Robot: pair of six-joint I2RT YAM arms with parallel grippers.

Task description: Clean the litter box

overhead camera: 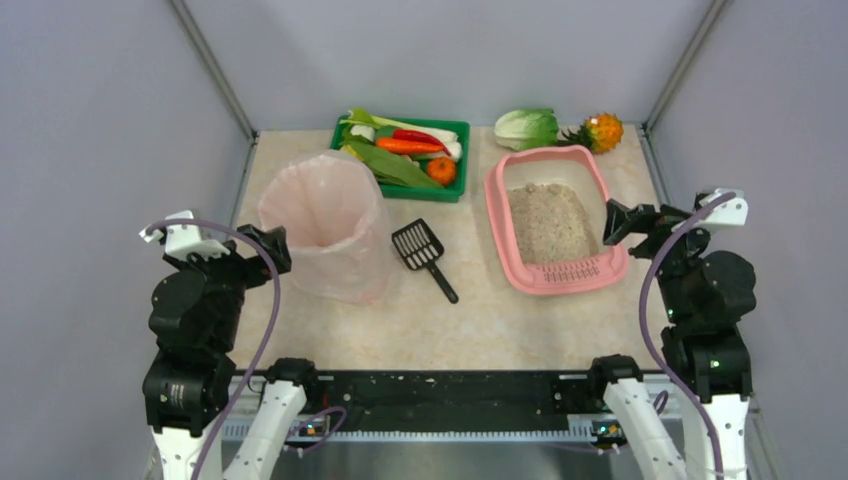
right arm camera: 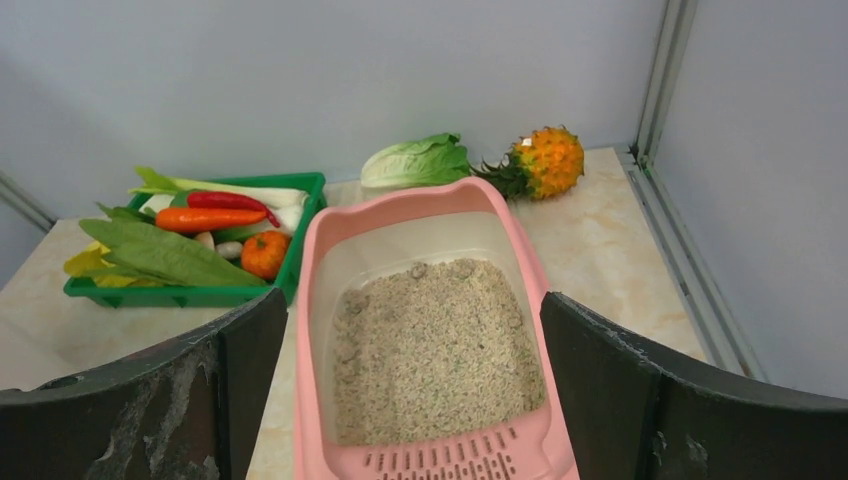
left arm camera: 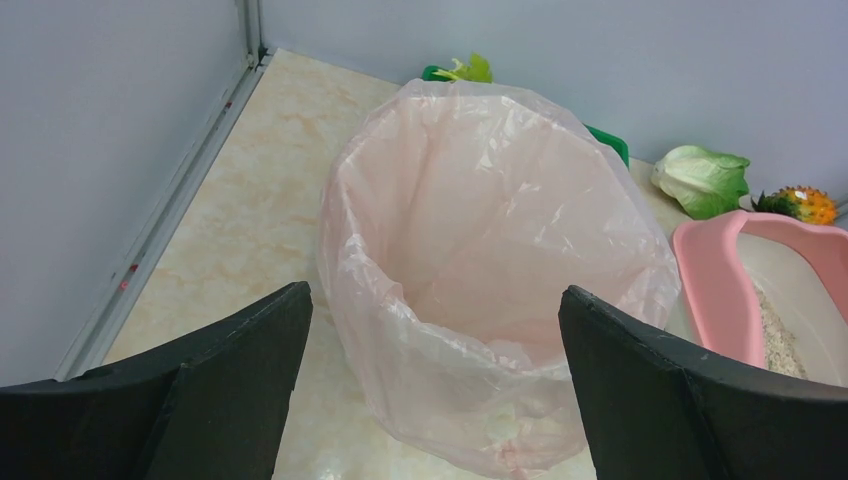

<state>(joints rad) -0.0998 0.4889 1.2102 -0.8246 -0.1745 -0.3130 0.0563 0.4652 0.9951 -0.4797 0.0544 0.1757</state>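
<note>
My right gripper (overhead camera: 610, 224) and left gripper (overhead camera: 276, 248) both stand spread wide, holding nothing. The litter box (overhead camera: 570, 273) sits on the right half of the table (overhead camera: 480, 320), just beside my right gripper, grate end nearest me. I judge its pink plastic stiff and smooth, the loose litter (overhead camera: 548, 222) heavy and quick to shift, so I would grip the rim (right arm camera: 420, 198) and keep it level.

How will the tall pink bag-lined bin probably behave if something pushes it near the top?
The bin looks tall and, seen from the left wrist, empty, so it is probably light and may tip or slide on the smooth table. Its thin liner is wrinkled and loose, so it would likely crumple, not resist.
</note>
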